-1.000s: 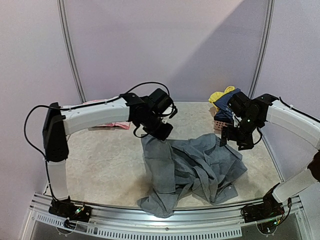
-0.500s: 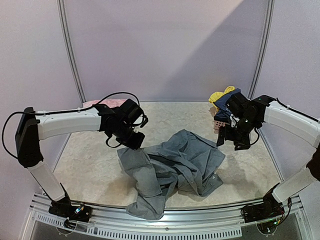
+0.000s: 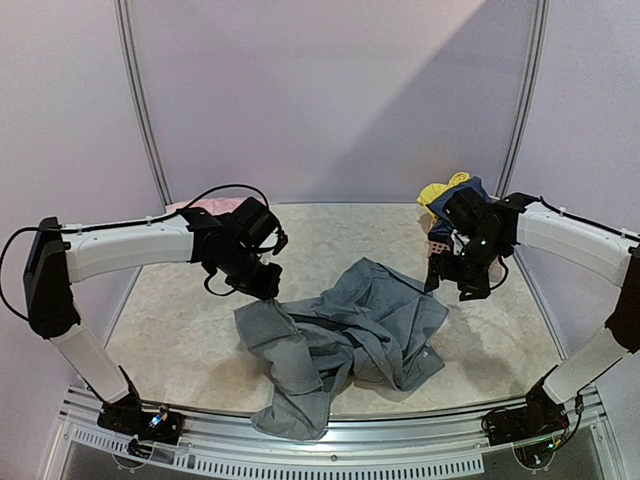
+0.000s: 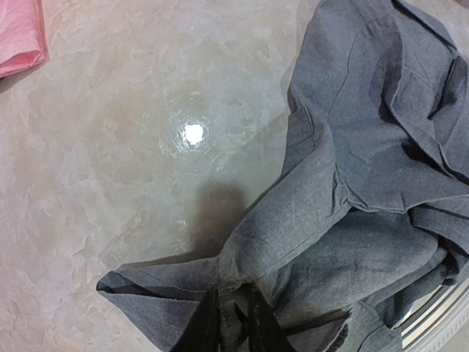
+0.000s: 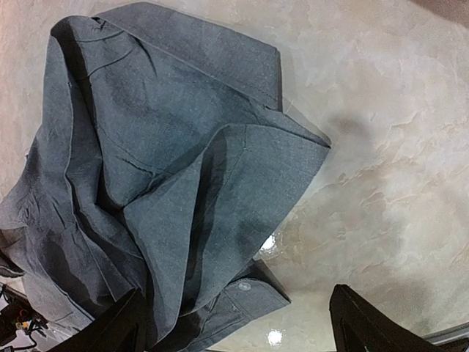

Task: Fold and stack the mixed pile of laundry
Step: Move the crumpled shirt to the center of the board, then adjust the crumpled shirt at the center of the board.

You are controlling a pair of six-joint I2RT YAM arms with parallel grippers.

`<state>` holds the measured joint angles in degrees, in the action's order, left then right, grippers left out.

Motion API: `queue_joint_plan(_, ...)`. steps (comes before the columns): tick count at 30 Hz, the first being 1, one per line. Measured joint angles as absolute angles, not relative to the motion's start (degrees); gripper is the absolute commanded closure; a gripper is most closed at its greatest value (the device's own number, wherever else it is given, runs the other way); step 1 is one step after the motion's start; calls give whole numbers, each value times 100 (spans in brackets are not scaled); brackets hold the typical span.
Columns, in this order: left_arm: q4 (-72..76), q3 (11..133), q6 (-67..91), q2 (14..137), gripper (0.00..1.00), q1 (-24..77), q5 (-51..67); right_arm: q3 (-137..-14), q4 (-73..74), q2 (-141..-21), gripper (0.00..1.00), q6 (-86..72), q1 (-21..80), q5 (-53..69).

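Grey shirt point(image 3: 350, 325) crumpled mid-table point(image 3: 180, 320), one end draped over the near edge. Left tool point(image 4: 233, 315) at the shirt's far-left corner, narrow, cloth bunched between its fingers; can't tell if it grips. Right tool point(image 5: 234, 308) wide, nothing in it, above the shirt's right side. Yellow piece point(image 3: 438, 190) and navy top point(image 3: 458, 203) at the far right corner with the pink basket point(image 3: 438, 247). Pink cloth point(image 3: 205, 208) at the far left.
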<state>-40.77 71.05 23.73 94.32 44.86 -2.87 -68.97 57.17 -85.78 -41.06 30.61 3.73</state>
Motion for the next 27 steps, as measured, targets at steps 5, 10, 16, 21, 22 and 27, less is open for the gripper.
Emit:
queue_joint_plan(5,-4327,7105,2491,9424,100,4484,-331,-6897,5677,-8626,13,-4082,3061,416)
queue_joint_plan(10,-4510,6818,2615,9043,100,4484,-419,-6871,5575,-8637,16,-3997,3061,633)
queue_joint_plan(16,-4718,6204,2755,8141,100,4482,-607,-6777,5332,-8670,18,-3614,3203,1310)
queue_joint_plan(21,-4893,5601,2954,7260,100,4482,-891,-6552,5111,-8672,23,-3079,3815,1955)
queue_joint_plan(22,-4934,5500,3002,7087,100,4482,-947,-6453,5046,-8672,24,-3017,3898,2060)
queue_joint_plan(27,-5022,5004,3218,6198,100,4482,-1210,-5780,4668,-8604,35,-2799,4123,2650)
